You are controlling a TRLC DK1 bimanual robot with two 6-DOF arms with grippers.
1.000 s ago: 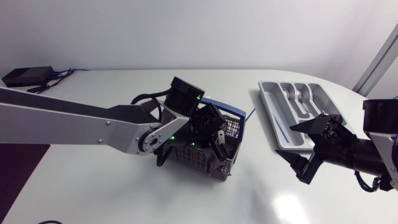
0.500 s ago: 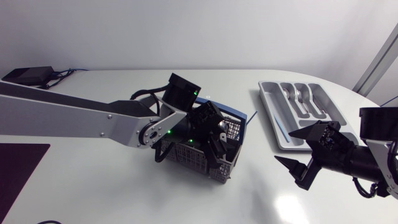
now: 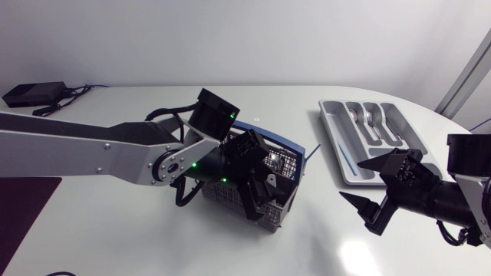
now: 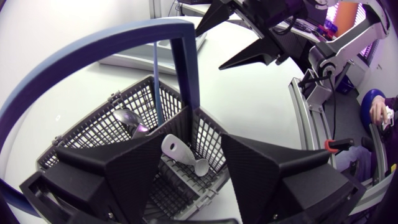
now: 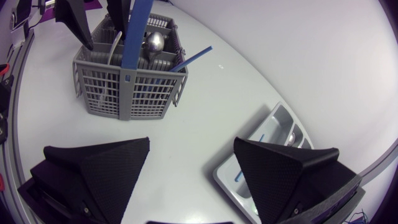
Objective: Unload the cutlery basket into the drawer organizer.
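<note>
From above, we see the grey basket point(image 3: 285, 167) in the middle of the frame on the white table point(image 3: 115, 245). The left gripper point(image 3: 257, 182) is down at it, fingers spread and pinching nothing we can see. At the upper right lies the grey tray point(image 3: 331, 132), with metal spoons point(image 3: 370, 118) in its far slots. The right gripper point(image 3: 369, 185) hangs at the lower right, just below the tray, wide open and empty.

On the left wrist camera, the fingers are spread above the basket point(image 4: 93, 134). A white spoon point(image 4: 181, 151) lies between them, apart from both. The basket's blue handle point(image 4: 186, 62) stands just ahead, with a metal spoon point(image 4: 127, 118) and a thin blue stick point(image 4: 155, 81) beside it. Farther ahead, the right gripper point(image 4: 239, 34) shows open over the table.

On the right wrist camera, the right gripper point(image 5: 193, 177) is open with bare table between its fingers. The basket point(image 5: 130, 90) stands well ahead, the blue stick point(image 5: 189, 59) leaning out of it, and the left gripper point(image 5: 96, 12) is above it. The tray point(image 5: 277, 124) sits just beside one finger.
</note>
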